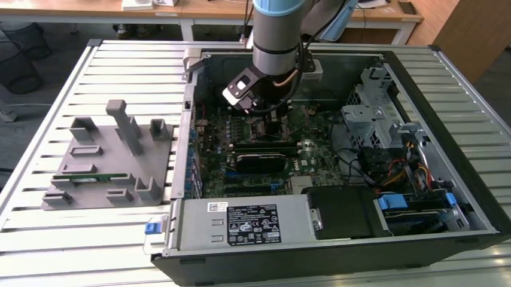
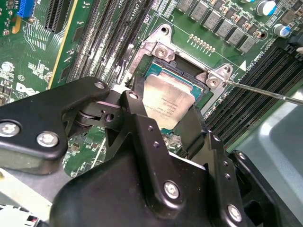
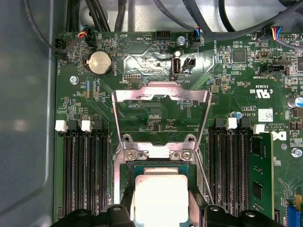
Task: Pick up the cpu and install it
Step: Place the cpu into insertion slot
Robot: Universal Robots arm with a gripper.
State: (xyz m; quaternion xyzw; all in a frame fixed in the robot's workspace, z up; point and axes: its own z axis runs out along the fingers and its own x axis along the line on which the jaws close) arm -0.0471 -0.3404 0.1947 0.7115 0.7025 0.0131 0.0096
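In the exterior view we see the arm (image 1: pixel 276 36) reaching down into the open computer case (image 1: pixel 319 266). Its gripper (image 1: pixel 267 116) is low over the motherboard (image 1: pixel 319 149), with the case walls well apart from it. A grey fixture (image 1: pixel 112 155) lies on the slatted table (image 1: pixel 80 239) at the exterior view's left.

In the second wrist view the fingers (image 2: pixel 191 127) are clamped on two opposite edges of the cpu (image 2: pixel 166 97). It lies inside the silver socket frame (image 2: pixel 161 49); we cannot tell whether it is seated. A thin lever (image 2: pixel 265 93) passes near one corner.

In the first wrist view the load plate (image 3: pixel 161 94) stands raised beyond the cpu. Black memory slots (image 3: pixel 80 175) run just beside the socket on both sides.
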